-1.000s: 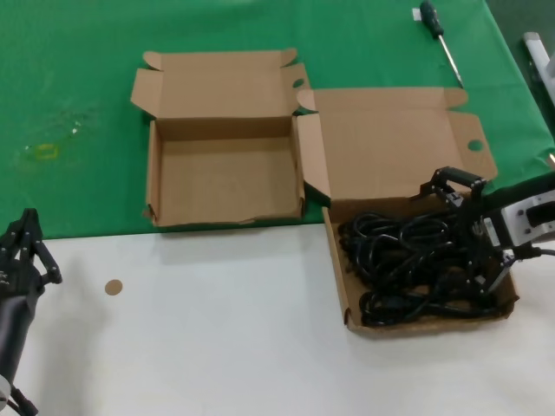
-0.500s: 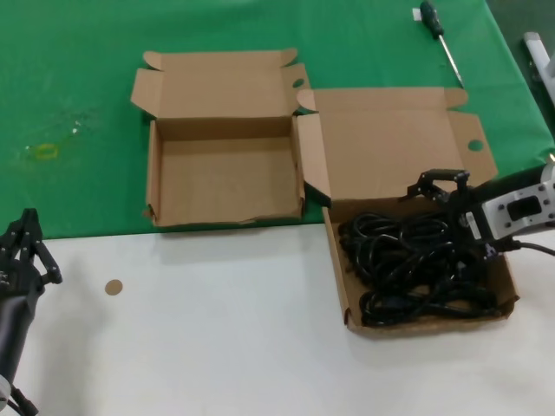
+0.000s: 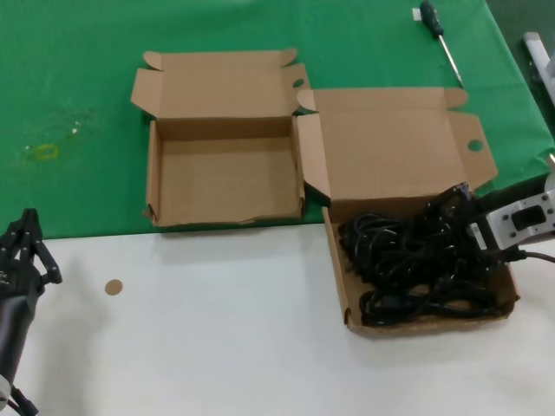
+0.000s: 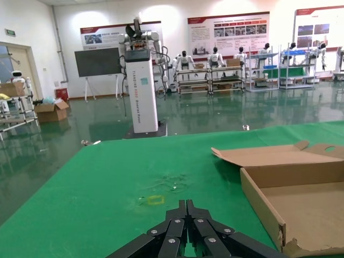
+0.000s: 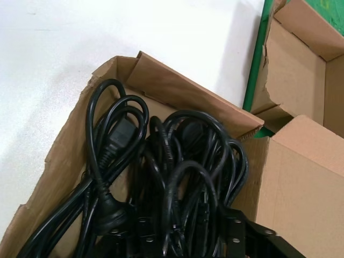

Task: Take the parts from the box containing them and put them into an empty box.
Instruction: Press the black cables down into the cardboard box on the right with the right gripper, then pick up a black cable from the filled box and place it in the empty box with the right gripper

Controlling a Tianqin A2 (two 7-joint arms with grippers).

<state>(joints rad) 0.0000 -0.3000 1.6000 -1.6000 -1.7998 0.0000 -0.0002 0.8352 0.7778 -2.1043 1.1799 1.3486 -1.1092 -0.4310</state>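
The parts (image 3: pixel 408 260), black coiled power cords, lie tangled in the larger cardboard box (image 3: pixel 336 269) at the right, which straddles the green cloth's edge. My right gripper (image 3: pixel 458 224) is down in the cords at the box's right side. In the right wrist view its gripper (image 5: pixel 185 236) has its jaws apart with cords (image 5: pixel 161 161) between them, inside the larger box (image 5: pixel 177 91). The smaller box (image 3: pixel 225 182) stands open and empty to the left, its lid back. My left gripper (image 3: pixel 30 247) is shut and empty at the near left, and the left wrist view (image 4: pixel 187 204) shows it facing out over the green cloth, with the smaller box (image 4: pixel 301 199) off to the right.
A black-handled screwdriver (image 3: pixel 438 35) lies on the green cloth at the far right. A small brown disc (image 3: pixel 114 287) sits on the white table surface. A grey object (image 3: pixel 538 52) shows at the right edge. The smaller box's corner (image 5: pixel 301 59) is close to the larger box.
My right gripper has dropped from above the box's right side into the cords. The left arm has not moved.
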